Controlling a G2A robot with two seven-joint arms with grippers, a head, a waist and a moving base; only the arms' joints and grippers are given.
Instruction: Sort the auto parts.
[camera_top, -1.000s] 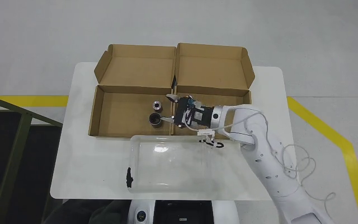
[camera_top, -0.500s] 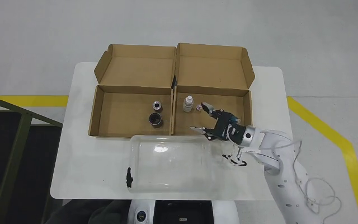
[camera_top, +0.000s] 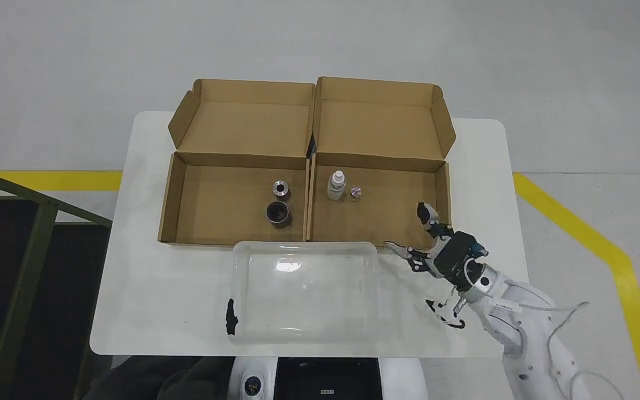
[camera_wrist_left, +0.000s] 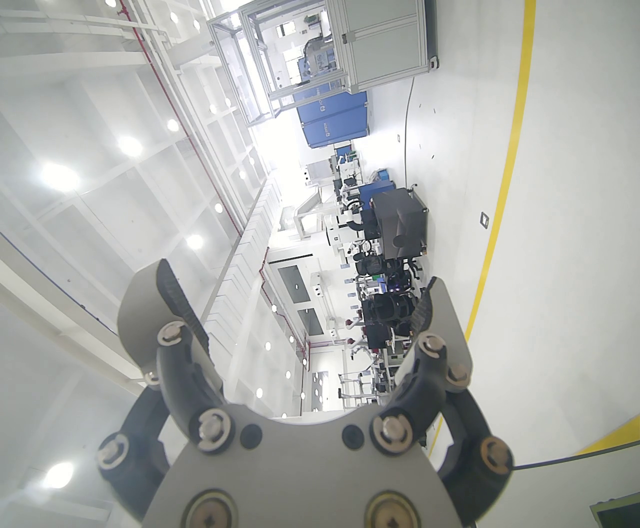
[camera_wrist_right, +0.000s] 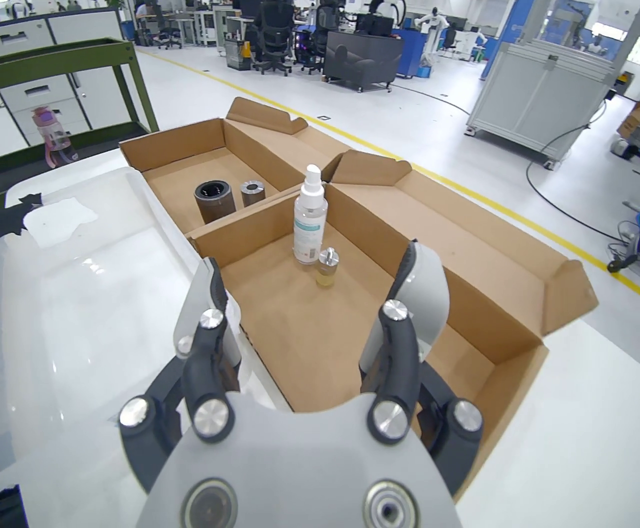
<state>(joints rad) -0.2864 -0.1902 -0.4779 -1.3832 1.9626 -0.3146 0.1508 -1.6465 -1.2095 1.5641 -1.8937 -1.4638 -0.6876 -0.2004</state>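
Two open cardboard boxes stand side by side at the back of the table. The left box (camera_top: 210, 205) holds a dark metal sleeve (camera_top: 276, 212) and a smaller metal cylinder (camera_top: 279, 187). In the right box (camera_top: 400, 205) stand a white spray bottle (camera_top: 338, 185) and a small glass vial (camera_top: 354, 192). The wrist view shows the bottle (camera_wrist_right: 310, 220), vial (camera_wrist_right: 327, 269), sleeve (camera_wrist_right: 214, 201) and cylinder (camera_wrist_right: 252, 192). My right gripper (camera_top: 418, 232) hangs open with nothing in it over the right box's front right corner. My left gripper (camera_wrist_left: 300, 305) is open, pointing out into the room.
A clear plastic bin (camera_top: 305, 295) sits in front of the boxes, with a black scrap (camera_top: 230, 318) at its left rim. White table (camera_top: 140, 260) surface lies free to the left and right of the bin.
The right arm has pulled back from the middle of the boxes toward the table's front right, its gripper open. The bottle and vial, hidden behind it a second ago, now stand in view.
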